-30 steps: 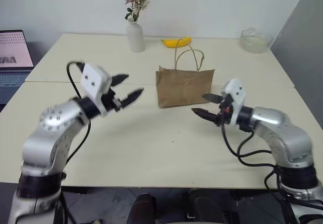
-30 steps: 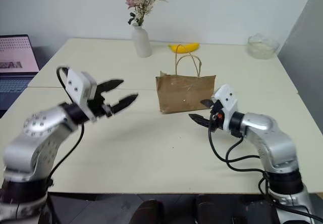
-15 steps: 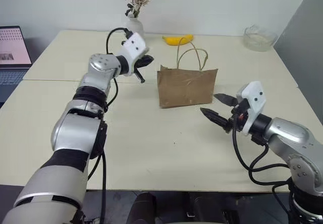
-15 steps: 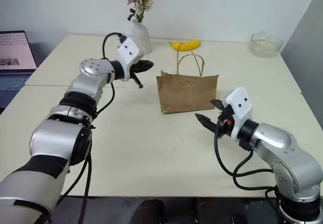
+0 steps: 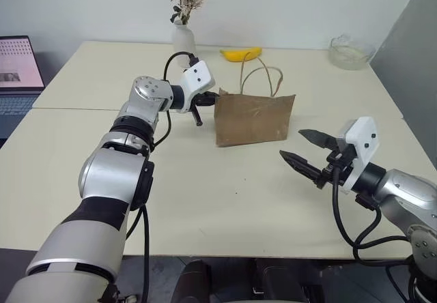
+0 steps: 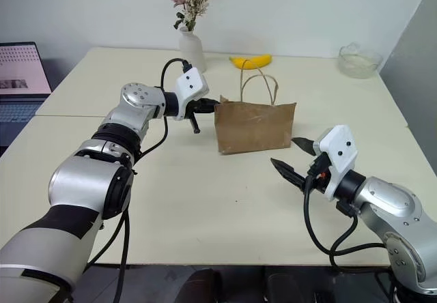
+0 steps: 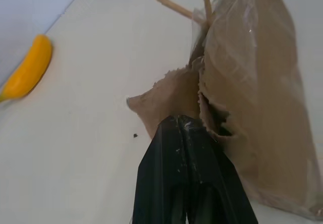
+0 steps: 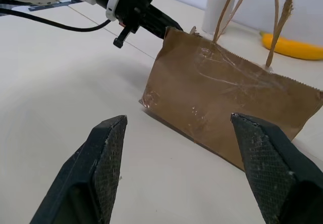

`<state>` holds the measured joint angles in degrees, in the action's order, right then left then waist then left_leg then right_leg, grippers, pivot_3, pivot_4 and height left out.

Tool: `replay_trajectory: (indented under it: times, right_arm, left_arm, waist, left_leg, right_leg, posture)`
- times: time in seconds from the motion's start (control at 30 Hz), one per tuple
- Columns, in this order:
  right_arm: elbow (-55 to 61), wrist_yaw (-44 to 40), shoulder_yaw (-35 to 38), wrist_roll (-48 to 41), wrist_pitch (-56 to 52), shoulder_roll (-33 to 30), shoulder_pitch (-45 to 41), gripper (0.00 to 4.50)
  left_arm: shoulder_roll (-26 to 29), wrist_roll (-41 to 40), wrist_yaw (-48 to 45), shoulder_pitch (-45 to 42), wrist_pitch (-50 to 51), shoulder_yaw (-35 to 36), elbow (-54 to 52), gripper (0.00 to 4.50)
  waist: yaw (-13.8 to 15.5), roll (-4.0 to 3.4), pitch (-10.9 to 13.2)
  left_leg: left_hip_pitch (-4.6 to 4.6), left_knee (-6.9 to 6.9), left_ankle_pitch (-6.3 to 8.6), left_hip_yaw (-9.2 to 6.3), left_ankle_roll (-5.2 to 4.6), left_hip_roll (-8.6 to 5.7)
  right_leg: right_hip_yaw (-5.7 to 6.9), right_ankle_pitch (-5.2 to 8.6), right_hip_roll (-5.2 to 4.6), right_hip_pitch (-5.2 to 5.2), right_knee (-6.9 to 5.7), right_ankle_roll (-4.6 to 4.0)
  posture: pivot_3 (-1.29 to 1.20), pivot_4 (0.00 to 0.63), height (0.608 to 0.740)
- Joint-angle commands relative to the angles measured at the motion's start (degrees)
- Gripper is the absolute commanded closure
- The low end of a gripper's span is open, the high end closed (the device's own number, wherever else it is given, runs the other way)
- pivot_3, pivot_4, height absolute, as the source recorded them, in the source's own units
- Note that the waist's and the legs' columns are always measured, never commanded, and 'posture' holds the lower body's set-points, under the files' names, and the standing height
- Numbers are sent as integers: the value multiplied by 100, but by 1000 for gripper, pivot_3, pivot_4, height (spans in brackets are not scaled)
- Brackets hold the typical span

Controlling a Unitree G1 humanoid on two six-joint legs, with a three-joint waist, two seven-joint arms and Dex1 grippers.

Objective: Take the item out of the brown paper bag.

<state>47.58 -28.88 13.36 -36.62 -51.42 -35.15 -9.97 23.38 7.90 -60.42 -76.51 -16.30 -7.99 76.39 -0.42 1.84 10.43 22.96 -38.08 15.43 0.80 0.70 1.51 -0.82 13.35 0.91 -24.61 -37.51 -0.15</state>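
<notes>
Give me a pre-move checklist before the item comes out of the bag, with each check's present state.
1. Left gripper shut on the upper corner of the brown paper bag: ok.
2. Right gripper open, short of the bag on its right: ok.
3. Bag upright on the table, cord handles standing up: ok.
4. Bag mouth wide enough for the right fingers: not ok, only a narrow gap shows beside the pinched corner.
5. Item seen inside the bag: cannot tell.
6. Banana and vase behind the bag, away from both arms: ok.
</notes>
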Motion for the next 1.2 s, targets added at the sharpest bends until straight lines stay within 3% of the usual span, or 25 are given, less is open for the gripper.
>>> replay_trajectory:
  times: [0.03,0.3,0.53,0.73,0.93,1.07,1.2]
  right_arm:
    - [78,-87,131,-129,218,-106,19,1043]
    - [23,-294,120,-363,286,-316,172,1043]
    - [-12,-459,338,-640,287,-609,332,1043]
    - [-113,-756,887,-936,120,-1143,661,1043]
    - [3,-1917,2348,-829,-5,-2230,2123,1043]
    - [87,-2339,2414,-323,265,-2521,2901,1043]
    - [20,-2092,2139,-340,439,-2395,2556,1043]
  left_arm:
    - [31,-115,-391,-121,-161,159,-235,4480]
    - [78,-415,-1819,308,-339,269,-777,4480]
    - [83,-776,-2704,1475,-171,124,-2241,4480]
    - [43,-1054,-2649,2423,501,2,-3776,4480]
    - [385,-1434,-2589,3657,1396,-107,-5838,4480]
    - [629,-1652,-2426,4324,1882,-99,-6867,4480]
    - [930,-1821,-2191,4511,2303,39,-7521,4480]
  waist:
    - [0,0,0]
    - [-1,0,-1]
    - [-4,0,-1]
    - [1,0,-1]
    - [10,-3,-4]
    - [8,-4,-5]
    - [-7,-2,-4]
  left_leg:
    - [-1,-1,0,1,0,0]
    - [-5,-6,-1,3,0,0]
    - [-9,-19,-1,-7,0,2]
    - [-7,-49,-1,-17,0,3]
    - [-27,-66,1,-22,-1,5]
    - [-51,-68,0,-27,-1,12]
    - [-60,-68,1,-19,-1,11]
  right_leg:
    - [1,0,0,0,-4,0]
    - [-2,0,1,0,-17,0]
    - [-8,0,1,0,-35,0]
    - [-5,0,0,5,-52,-1]
    - [-2,0,-4,40,-47,1]
    - [1,-1,-1,57,-54,2]
    - [-5,-6,0,60,-54,10]
  posture:
    - [0,150,740]
    - [0,150,740]
    - [0,150,740]
    - [0,150,740]
    - [0,150,740]
    - [0,150,740]
    - [0,150,740]
